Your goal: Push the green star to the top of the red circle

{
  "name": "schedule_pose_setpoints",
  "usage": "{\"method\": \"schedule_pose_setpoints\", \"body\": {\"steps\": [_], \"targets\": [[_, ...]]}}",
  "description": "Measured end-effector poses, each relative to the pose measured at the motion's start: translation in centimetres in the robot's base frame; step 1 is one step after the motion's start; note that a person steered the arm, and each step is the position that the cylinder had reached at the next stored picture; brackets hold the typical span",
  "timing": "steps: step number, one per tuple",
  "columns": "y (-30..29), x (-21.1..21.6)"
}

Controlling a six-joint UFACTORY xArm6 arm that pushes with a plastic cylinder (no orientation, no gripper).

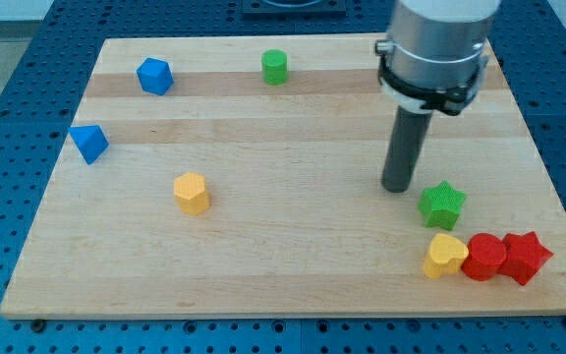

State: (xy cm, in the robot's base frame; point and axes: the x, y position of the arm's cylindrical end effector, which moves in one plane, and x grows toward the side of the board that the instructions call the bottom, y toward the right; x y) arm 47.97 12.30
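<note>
Green star (442,205) sat just above the red circle (483,257) and a little toward the view's left of it, so the task looked nearly done; only a short nudge rightward seemed left. My tip (397,187) stood just beside the star, at its upper left, holding nothing, being a bare rod. Beside the circle lay a yellow heart (444,256) and a red star (526,257). The wooden board (293,265) rested on a blue perforated table (8,39).
</note>
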Motion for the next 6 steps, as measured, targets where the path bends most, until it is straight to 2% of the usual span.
{"method": "schedule_pose_setpoints", "body": {"steps": [4, 6], "targets": [[1.0, 3.7], [1.0, 3.8]]}}
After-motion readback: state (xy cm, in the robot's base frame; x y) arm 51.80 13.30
